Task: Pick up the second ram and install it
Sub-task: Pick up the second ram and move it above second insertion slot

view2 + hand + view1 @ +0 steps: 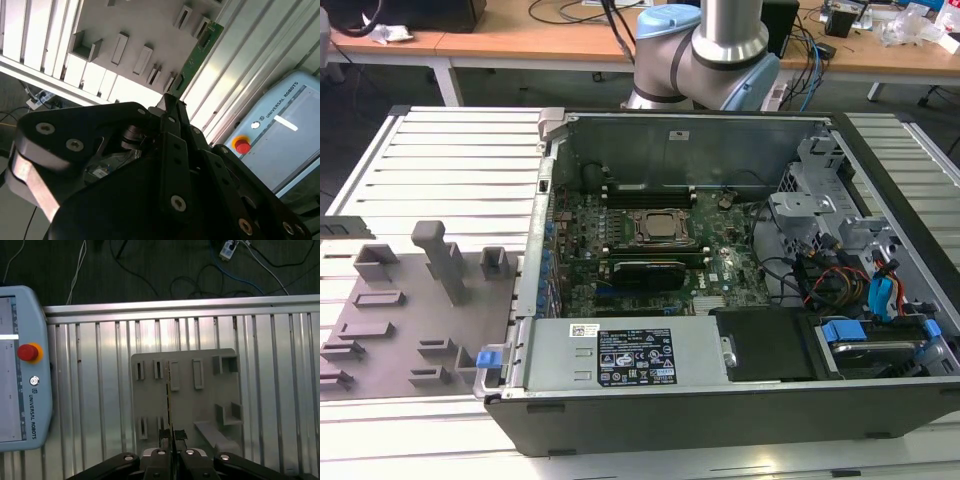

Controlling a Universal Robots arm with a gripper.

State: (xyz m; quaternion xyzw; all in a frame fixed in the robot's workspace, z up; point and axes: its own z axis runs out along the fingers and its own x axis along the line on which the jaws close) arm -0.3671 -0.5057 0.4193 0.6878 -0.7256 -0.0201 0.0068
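Second wrist view shows the tool (171, 103) clamped on the middle of the second ram (198, 54), over the grey holder plate (150, 25) on the slatted tabletop (260, 60)

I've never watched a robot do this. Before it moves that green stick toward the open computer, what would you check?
1. Grip: ok. The gripper is shut on the middle of the second ram.
2. Alignment: ok. In the first wrist view the stick runs edge-on, in line with the gripper.
3. Stick free of the holder plate: cannot tell.
4. Computer case open: ok, the motherboard is exposed.
5. Free memory slots beside the processor: cannot tell.
6. Cables: ok, bundled at the exterior view's right, apart from the processor.
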